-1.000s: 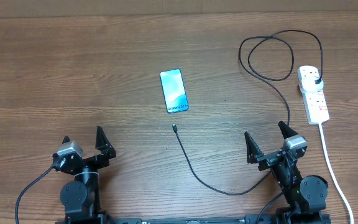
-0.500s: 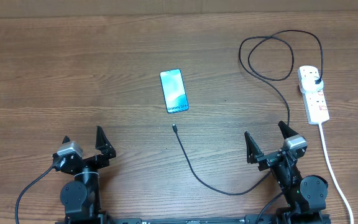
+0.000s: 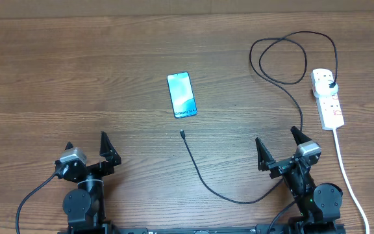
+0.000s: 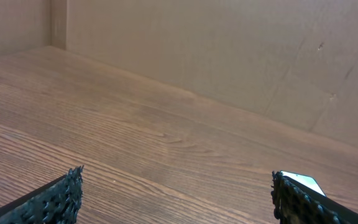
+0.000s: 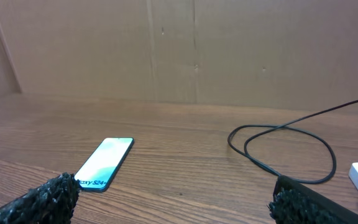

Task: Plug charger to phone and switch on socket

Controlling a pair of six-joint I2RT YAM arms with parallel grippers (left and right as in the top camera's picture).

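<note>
- The wooden table ran to a cardboard wall.
- The phone lay near centre, the charger tip at its 6 o'clock, apart.
- The socket sat at 3 o'clock.
- The left gripper, 7 o'clock, and the right gripper, 5 o'clock, gaped wide, empty.

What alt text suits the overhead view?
A slim lit-screen smartphone lies on a brown wooden table; a thin black cable ends just short of it and runs to a white power strip. The left claw and right claw sit open.
</note>
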